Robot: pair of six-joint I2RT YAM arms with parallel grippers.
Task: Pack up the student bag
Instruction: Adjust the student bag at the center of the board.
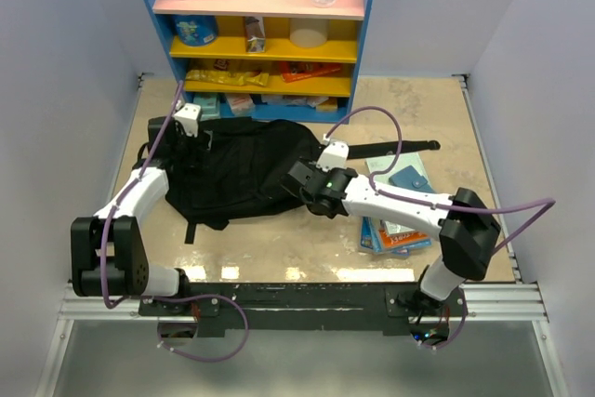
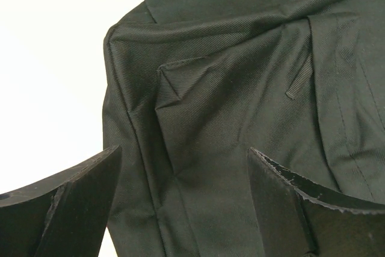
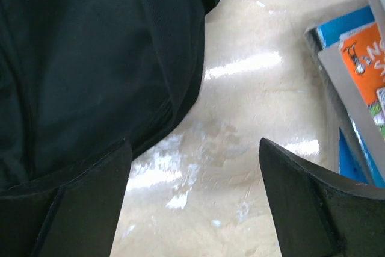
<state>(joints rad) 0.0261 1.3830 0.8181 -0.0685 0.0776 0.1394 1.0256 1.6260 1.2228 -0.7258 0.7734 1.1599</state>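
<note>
The student bag (image 1: 237, 169), a large black fabric backpack, lies flat on the table left of centre. My left gripper (image 1: 198, 139) is open over the bag's far left corner; in the left wrist view its jaws (image 2: 183, 203) straddle black fabric (image 2: 240, 88) with a folded seam, holding nothing. My right gripper (image 1: 297, 180) is open at the bag's right near edge; in the right wrist view (image 3: 195, 200) bare table shows between the jaws, and the bag's edge (image 3: 96, 70) lies by the left finger. A stack of books (image 1: 400, 220) lies to the right and also shows in the right wrist view (image 3: 355, 88).
A blue shelf unit (image 1: 265, 34) with bottles, snacks and boxes stands at the table's back edge. One black bag strap (image 1: 400, 146) stretches right toward the books. White walls close in the left and right sides.
</note>
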